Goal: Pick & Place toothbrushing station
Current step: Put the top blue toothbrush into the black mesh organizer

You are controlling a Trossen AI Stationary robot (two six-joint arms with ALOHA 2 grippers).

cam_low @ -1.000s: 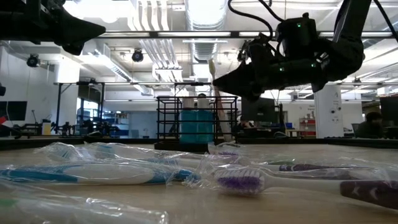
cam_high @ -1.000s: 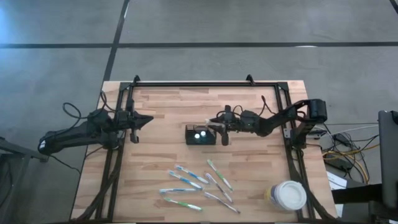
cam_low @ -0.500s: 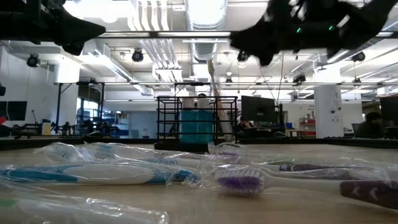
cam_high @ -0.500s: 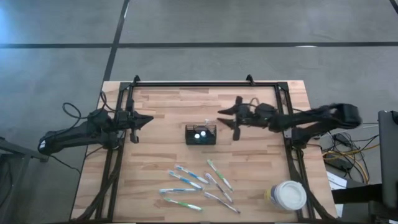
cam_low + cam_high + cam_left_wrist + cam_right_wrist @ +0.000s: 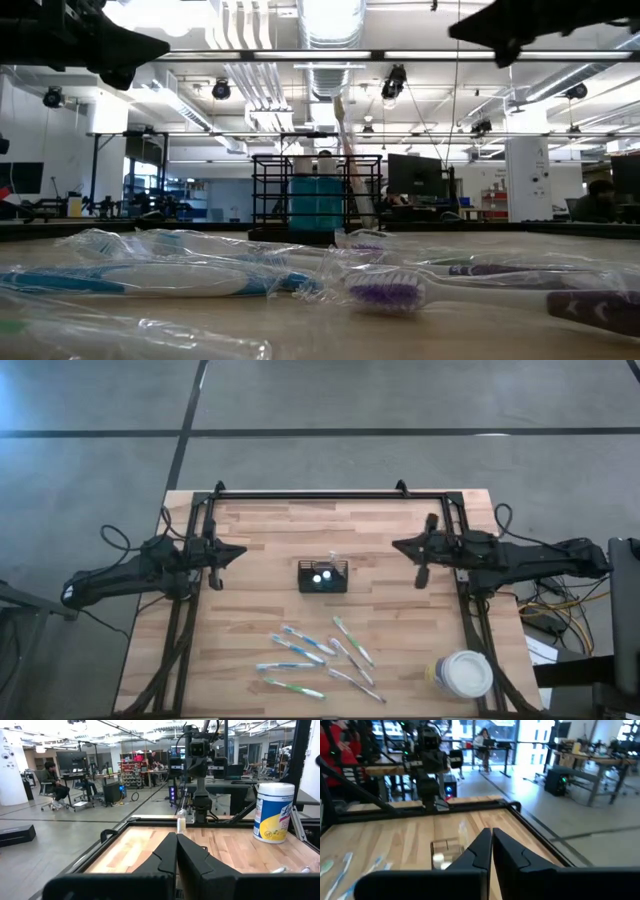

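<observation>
While caddy (image 5: 322,576) sits mid-table, right gripper (image 5: 399,545) apart

Left arm reaches in from the left edge, high and stretched out, left gripper (image 5: 222,554) pointing inward toward the middle, fingers (image 5: 170,851) pressed together, holding nothing. Right arm extends in from the right edge, roughly level, right gripper (image 5: 400,545) aimed inward, its fingers (image 5: 485,842) also closed flat against each other, empty. The two grippers are well apart.

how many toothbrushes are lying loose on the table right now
7 that I can make out, clustered near the front edge. One more stands in the caddy; overlapping ones may hide others.
</observation>
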